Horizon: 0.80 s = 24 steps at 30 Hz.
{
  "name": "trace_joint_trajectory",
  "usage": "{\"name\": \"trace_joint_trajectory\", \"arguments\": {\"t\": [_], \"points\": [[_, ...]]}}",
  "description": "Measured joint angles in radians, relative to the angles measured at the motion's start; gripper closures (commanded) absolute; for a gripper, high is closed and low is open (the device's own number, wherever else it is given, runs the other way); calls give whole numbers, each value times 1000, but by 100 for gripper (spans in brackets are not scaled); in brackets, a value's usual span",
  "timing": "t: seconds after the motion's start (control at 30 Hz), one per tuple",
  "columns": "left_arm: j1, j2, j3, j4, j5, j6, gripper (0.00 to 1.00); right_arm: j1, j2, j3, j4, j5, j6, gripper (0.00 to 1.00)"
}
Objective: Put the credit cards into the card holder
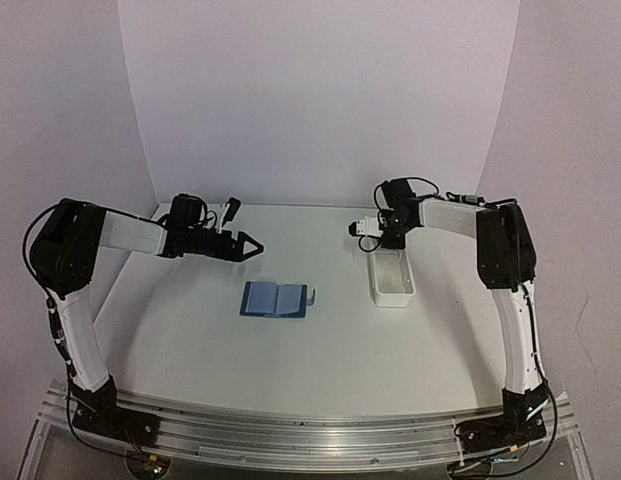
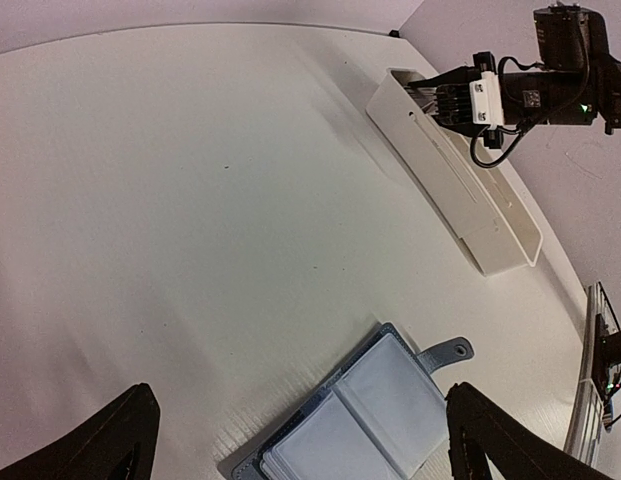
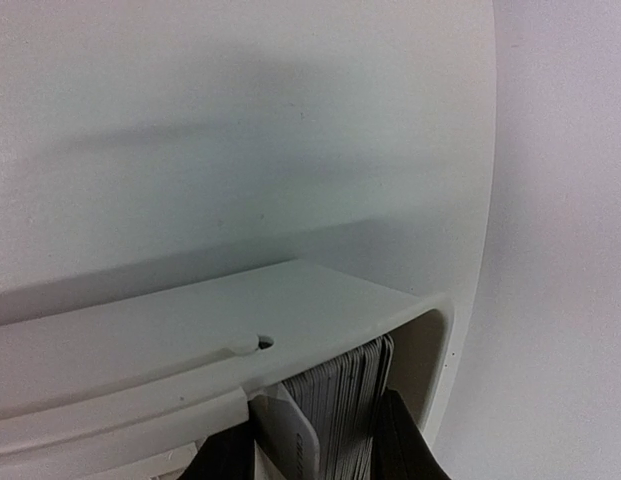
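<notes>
The dark-blue card holder point(image 1: 277, 300) lies open on the table, its clear pockets up and its snap tab point(image 2: 446, 353) pointing right; it also shows in the left wrist view point(image 2: 375, 415). My left gripper point(image 1: 252, 246) hangs open above and behind it, and its fingers point(image 2: 495, 435) frame it in the left wrist view. My right gripper point(image 1: 389, 244) reaches down into the far end of the white tray point(image 1: 393, 283). Its jaws stand apart on either side of a grey stack of credit cards point(image 3: 345, 395), and one white card point(image 3: 288, 435) leans away from the stack.
The long white tray point(image 2: 490, 215) lies right of the card holder, with its long side running away from me. The table's back edge meets white walls. The right arm's camera and cables point(image 2: 550, 70) hang over the tray's far end.
</notes>
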<state>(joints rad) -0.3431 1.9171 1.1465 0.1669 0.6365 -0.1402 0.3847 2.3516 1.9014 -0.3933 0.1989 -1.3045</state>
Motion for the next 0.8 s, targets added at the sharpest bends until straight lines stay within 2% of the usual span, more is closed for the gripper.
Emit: {"name": "trace_joint_trajectory", "arguments": {"t": [0.23,0.37,0.6,0.7,0.8], "points": [[0,0,0,0,0,0,1,0,0,8,-13,0,4,84],[0,0,0,0,0,0,1,0,0,8,-16,0,8,77],[0,0,0,0,0,0,1,0,0,8,-20,1,18,76],[0,0,0,1,0,0,0,0,0,8,-20,1,19,72],[0,0,0,1,0,0,1,0,0,8,-20,1,19,74]]}}
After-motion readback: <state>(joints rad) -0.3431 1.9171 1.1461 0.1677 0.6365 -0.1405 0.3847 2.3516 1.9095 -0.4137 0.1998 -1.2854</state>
